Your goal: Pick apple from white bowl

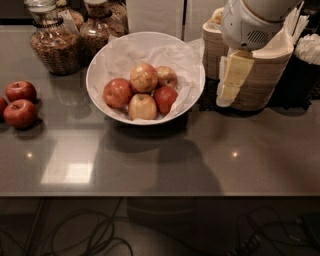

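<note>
Because the bowl (92, 83) dips, its apples (143, 78) cluster centrally; the hand (231, 82) hangs beside it, apart or together I cannot tell.

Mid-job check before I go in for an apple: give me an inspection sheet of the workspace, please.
Surface: dark glossy counter, with light reflections.
Job's things: white bowl at centre back, lined with crumpled paper; five apples heaped inside.
Clutter: loose red apples at the left edge; glass jars back left; stacks of paper bowls back right.
Gripper: gripper hangs right of the white bowl, in front of the paper bowl stacks, holding nothing.
Cables: loose cables on the floor under the counter.
Surroundings: white panels behind the bowl; white sticks at the back right.
</note>
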Available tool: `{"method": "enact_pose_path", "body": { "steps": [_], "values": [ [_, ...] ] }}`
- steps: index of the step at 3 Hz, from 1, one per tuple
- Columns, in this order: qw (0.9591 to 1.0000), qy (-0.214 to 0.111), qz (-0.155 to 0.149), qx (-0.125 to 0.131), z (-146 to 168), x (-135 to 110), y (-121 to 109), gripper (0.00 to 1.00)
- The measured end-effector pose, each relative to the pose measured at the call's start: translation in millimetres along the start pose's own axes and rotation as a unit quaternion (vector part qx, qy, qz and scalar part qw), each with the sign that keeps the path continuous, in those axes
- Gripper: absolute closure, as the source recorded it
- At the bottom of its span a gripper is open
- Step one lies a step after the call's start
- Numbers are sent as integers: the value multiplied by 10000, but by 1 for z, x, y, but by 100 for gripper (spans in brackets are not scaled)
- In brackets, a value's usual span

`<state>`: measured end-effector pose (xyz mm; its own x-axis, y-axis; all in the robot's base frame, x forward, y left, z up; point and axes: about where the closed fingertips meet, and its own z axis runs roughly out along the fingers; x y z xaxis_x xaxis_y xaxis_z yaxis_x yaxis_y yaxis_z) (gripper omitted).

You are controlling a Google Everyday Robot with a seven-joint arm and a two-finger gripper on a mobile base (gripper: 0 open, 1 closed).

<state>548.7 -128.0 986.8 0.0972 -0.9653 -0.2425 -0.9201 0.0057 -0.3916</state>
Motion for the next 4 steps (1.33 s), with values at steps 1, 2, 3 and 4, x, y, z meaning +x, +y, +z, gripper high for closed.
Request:
{"method": "enact_pose_path", "body": {
  "steps": [1, 2, 3, 4],
  "values": [
    [10000, -1, 0, 0, 0, 0, 0, 0],
    [9985, -540, 69, 73, 17, -20, -17, 0],
    [9898, -1404, -184, -133, 42, -70, -36, 0],
    [9796, -1939, -316, -424, 62, -102, -48, 0]
  ]
}}
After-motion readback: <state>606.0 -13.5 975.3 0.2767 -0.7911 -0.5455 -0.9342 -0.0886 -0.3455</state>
